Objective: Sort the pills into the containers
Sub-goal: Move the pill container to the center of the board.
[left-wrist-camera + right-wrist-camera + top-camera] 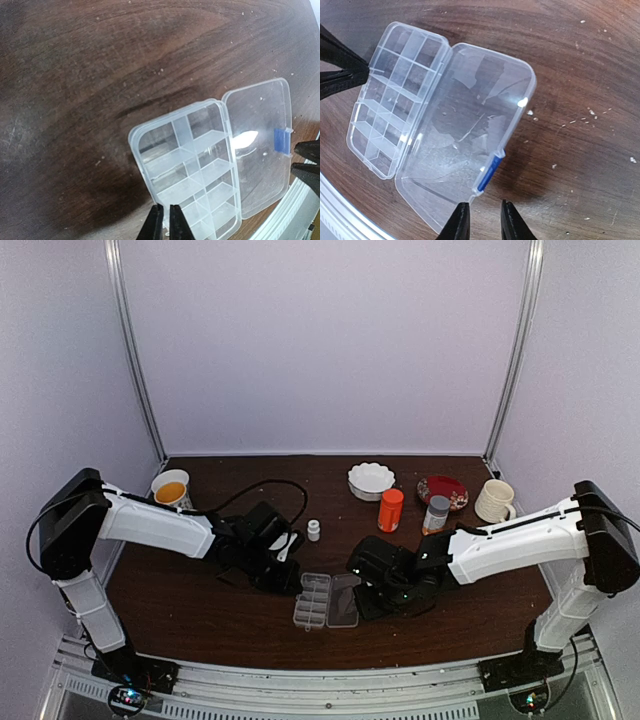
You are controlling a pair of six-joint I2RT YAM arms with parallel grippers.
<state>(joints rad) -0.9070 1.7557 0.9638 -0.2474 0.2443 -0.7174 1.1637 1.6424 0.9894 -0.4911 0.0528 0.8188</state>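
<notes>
The clear organiser box (313, 600) lies near the table's front, with its lid (345, 601) swung open flat to the right. Its cells (192, 170) look empty in both wrist views (390, 105). No clusters of pills show; only a few pale specks (530, 112) lie on the wood. My left gripper (166, 220) is nearly shut, its fingertips straddling the box's left wall. It also shows in the top view (285, 575). My right gripper (484, 215) is open and empty just past the lid's free edge, near the blue latch (488, 173). It also shows in the left wrist view (300, 161).
Along the back stand a cup of orange liquid (170, 490), a tiny white bottle (313, 530), a white bowl (371, 480), an orange bottle (390, 510), a grey-capped jar (436, 513), a red plate (442, 490) and a cream mug (494, 500). The table's front edge is close in front of the box.
</notes>
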